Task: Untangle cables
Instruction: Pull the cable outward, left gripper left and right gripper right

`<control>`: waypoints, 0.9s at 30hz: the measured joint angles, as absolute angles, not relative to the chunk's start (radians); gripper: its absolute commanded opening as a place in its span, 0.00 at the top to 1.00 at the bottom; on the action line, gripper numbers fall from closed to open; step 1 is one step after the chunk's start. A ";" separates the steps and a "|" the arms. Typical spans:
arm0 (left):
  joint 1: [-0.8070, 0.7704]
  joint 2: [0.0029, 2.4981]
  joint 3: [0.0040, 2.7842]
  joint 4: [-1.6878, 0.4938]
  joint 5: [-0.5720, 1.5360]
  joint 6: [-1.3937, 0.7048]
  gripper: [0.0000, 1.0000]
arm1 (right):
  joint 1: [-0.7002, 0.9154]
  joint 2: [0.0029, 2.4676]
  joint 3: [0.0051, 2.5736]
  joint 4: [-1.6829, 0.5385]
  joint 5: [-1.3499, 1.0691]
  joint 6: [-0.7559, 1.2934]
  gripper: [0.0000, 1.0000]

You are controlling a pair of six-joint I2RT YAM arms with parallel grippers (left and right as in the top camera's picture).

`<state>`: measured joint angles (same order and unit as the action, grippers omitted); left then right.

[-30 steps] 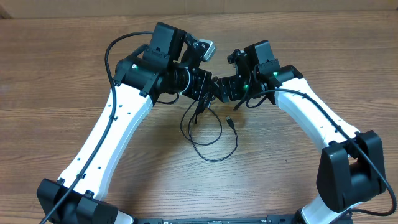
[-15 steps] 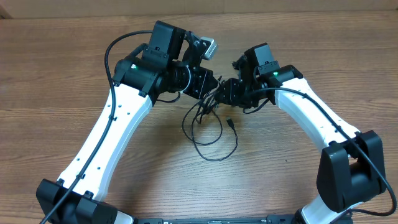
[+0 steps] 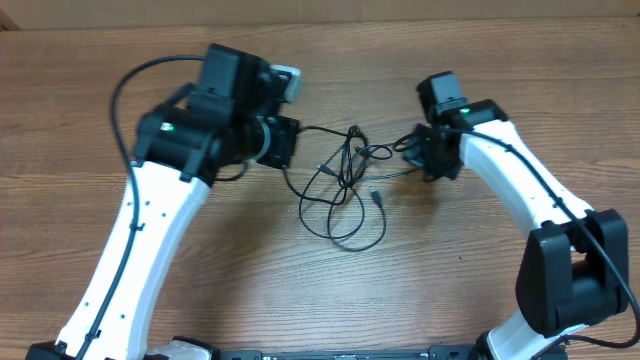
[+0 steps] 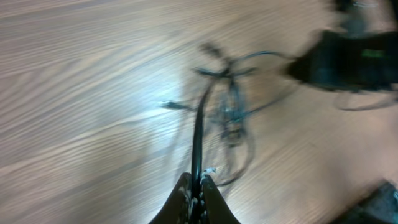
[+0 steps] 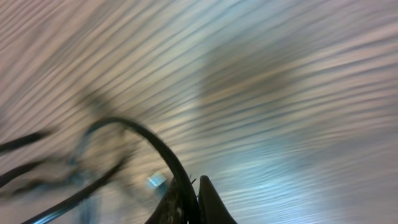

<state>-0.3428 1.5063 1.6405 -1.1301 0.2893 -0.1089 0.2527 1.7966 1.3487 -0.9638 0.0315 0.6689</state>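
Observation:
The cables [image 3: 350,152] are thin black cords, knotted at the table's middle, with loops [image 3: 306,212] hanging toward the front and a small plug [image 3: 375,197] lying loose. My left gripper [image 3: 292,138] is left of the knot, shut on one cable [image 4: 198,134] that runs taut from its jaws to the blurred tangle [image 4: 229,93]. My right gripper [image 3: 413,150] is right of the knot, shut on another cable [image 5: 146,138] that arcs away to the left. In the wrist views the left gripper [image 4: 196,182] and right gripper [image 5: 191,190] each pinch a strand.
The wooden table [image 3: 90,190] extends round the tangle on all sides. A pale wall [image 3: 500,10] borders its far edge. Thick black wires [image 3: 130,85] run along both white arms. The right arm [image 4: 351,59] shows blurred in the left wrist view.
The right gripper has shut on a cable. Both arms have drawn apart, left going left and right going right, stretching the tangle out between them.

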 measured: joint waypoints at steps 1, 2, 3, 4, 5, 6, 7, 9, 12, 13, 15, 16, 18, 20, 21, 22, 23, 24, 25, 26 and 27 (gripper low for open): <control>-0.308 1.504 1.641 -1.145 0.265 -0.112 0.96 | 0.231 1.797 1.350 -0.982 0.081 0.670 0.96; -0.282 1.504 1.641 -1.155 0.255 -0.113 0.96 | 0.214 1.797 1.351 -0.999 0.125 0.671 0.96; -0.248 1.504 1.641 -1.166 0.240 -0.117 0.96 | 0.199 1.796 1.354 -1.019 0.167 0.673 0.96; -0.217 1.504 1.641 -1.169 0.229 -0.121 0.96 | 0.183 1.794 1.354 -1.034 0.208 0.674 0.96; -0.175 1.504 1.641 -1.171 0.219 -0.125 0.96 | 0.166 1.791 1.354 -1.048 0.247 0.675 0.96; -0.137 1.504 1.641 -1.172 0.210 -0.131 0.96 | 0.147 1.787 1.354 -1.061 0.287 0.676 0.96; -0.098 1.504 1.641 -1.172 0.202 -0.135 0.96 | 0.134 1.783 1.354 -1.069 0.316 0.676 0.96; -0.023 1.504 1.641 -1.174 0.189 -0.145 0.96 | 0.102 1.773 1.355 -1.091 0.375 0.677 0.96; 0.081 1.504 1.641 -1.175 0.176 -0.168 0.96 | 0.061 1.766 1.355 -1.106 0.430 0.677 0.96; 0.119 1.504 1.641 -1.175 0.173 -0.183 0.96 | 0.053 1.766 1.355 -1.110 0.437 0.677 0.96; 0.160 1.504 1.641 -1.176 0.180 -0.199 0.96 | 0.046 1.766 1.355 -1.115 0.449 0.677 0.96; 0.173 1.504 1.641 -1.175 0.187 -0.205 0.96 | 0.046 1.766 1.355 -1.115 0.453 0.677 0.96; 0.181 1.503 1.641 -1.175 0.196 -0.211 0.96 | 0.050 1.766 1.355 -1.115 0.453 0.677 0.96; 0.181 1.503 1.641 -1.169 0.182 -0.211 0.96 | 0.054 1.766 1.355 -1.115 0.459 0.677 0.96; 0.178 1.503 1.641 -1.161 0.163 -0.211 0.96 | 0.055 1.766 1.355 -1.114 0.466 0.677 0.96; 0.177 1.503 1.641 -1.151 0.131 -0.212 0.96 | 0.055 1.766 1.356 -1.116 0.475 0.677 0.96; 0.178 1.503 1.641 -1.146 0.086 -0.220 0.96 | 0.052 1.766 1.360 -1.119 0.483 0.677 0.96; 0.179 1.503 1.641 -1.143 0.037 -0.233 0.96 | 0.047 1.765 1.368 -1.126 0.492 0.677 0.96; 0.183 1.503 1.641 -1.143 -0.012 -0.246 0.96 | 0.040 1.764 1.382 -1.135 0.500 0.677 0.96; 0.189 1.503 1.641 -1.142 -0.065 -0.263 0.96 | 0.031 1.760 1.401 -1.143 0.504 0.676 0.96; 0.194 1.503 1.641 -1.142 -0.098 -0.277 0.96 | 0.019 1.754 1.426 -1.147 0.506 0.672 0.96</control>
<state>0.1944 1.5032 1.6405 -1.1416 -0.0978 -0.2768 0.0185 1.7538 1.4261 -1.1465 0.5056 0.6720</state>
